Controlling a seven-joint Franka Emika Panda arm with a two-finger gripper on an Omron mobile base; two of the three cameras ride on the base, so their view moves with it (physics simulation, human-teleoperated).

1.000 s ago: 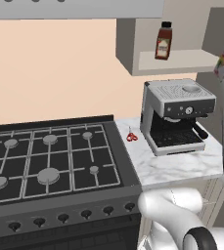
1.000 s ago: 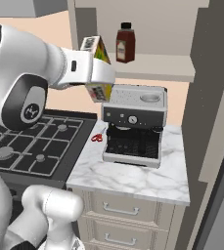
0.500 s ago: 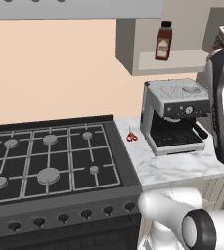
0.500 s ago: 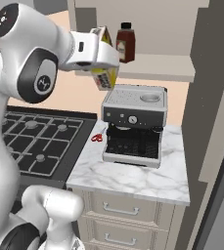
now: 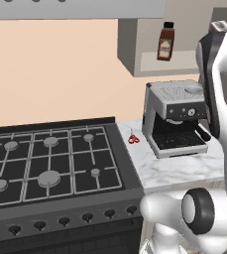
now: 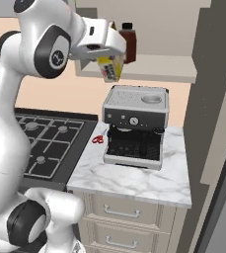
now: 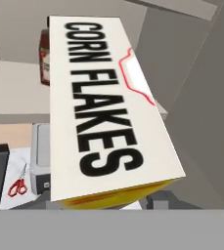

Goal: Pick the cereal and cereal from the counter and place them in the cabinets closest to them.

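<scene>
Left base view: the espresso machine stands on the counter, and serves here as the landmark. Above it and a little behind, the open cabinet shows a plain shelf carrying 1 brown bottle. Left of the machine lie small red scissors, and further left is the black hob. The white arm rises to the right of the machine and hides most of what it carries; a scrap of the box may show at the top right, but that is too small to be sure.

Right base view: the gripper hangs above the machine's left side, level with the cabinet shelf and just in front of the bottle. The cereal box sticks out below and beyond the hand, tilted, its yellow end pointing down toward the machine's top without touching it. The jaws are clamped on the box, which hangs clear of any support. Held this high, it seems raised so it can pass over the shelf's front edge.

Hand view: the box's pale side, printed CORN FLAKES, runs away from the camera toward the cabinet interior, with the bottle beyond its far left corner and the machine and scissors below. The long axis aimed at the shelf suggests it will go in end first, beside the bottle. Only 1 box appears here.
</scene>
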